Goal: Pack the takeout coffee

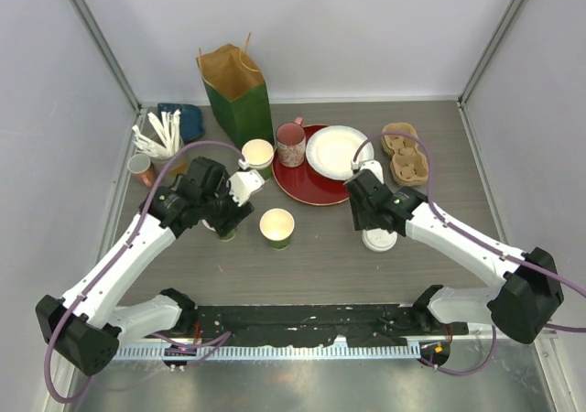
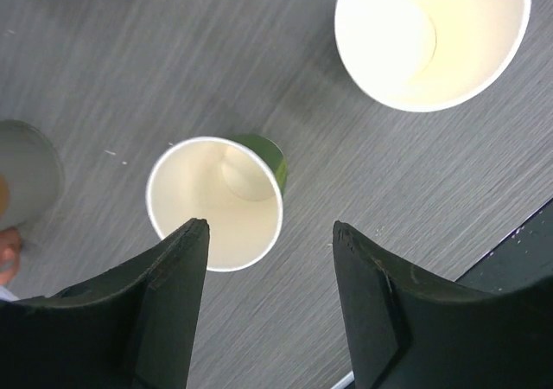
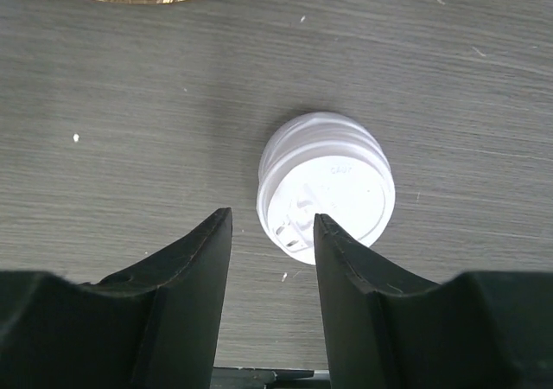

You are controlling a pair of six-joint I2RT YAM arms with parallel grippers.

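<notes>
Could tip the green paper cup (image 2: pixel 216 203) by closing the left pincer (image 2: pixel 270 229) as it hangs now: one fingertip over the cup's near rim, the other out over bare bench (image 2: pixel 130 78) (thin paper wall, nothing inside to weigh it down). Could also squash the rim oval by squeezing hard.

Might equally shove the stack of white lids (image 3: pixel 327 186) across the bench, or nip off only the top lid, since it lies just beyond the tips of the right pincer (image 3: pixel 273 216) and off-centre toward one finger.

Nothing gripped on either side: left pincer parted wide, right pincer parted more narrowly.

Upright, lidless, apparently empty; cream inside, green outside, rim round and undented. Second open cup (image 2: pixel 432 35) farther ahead of the left pincer, apart from the first.
</notes>
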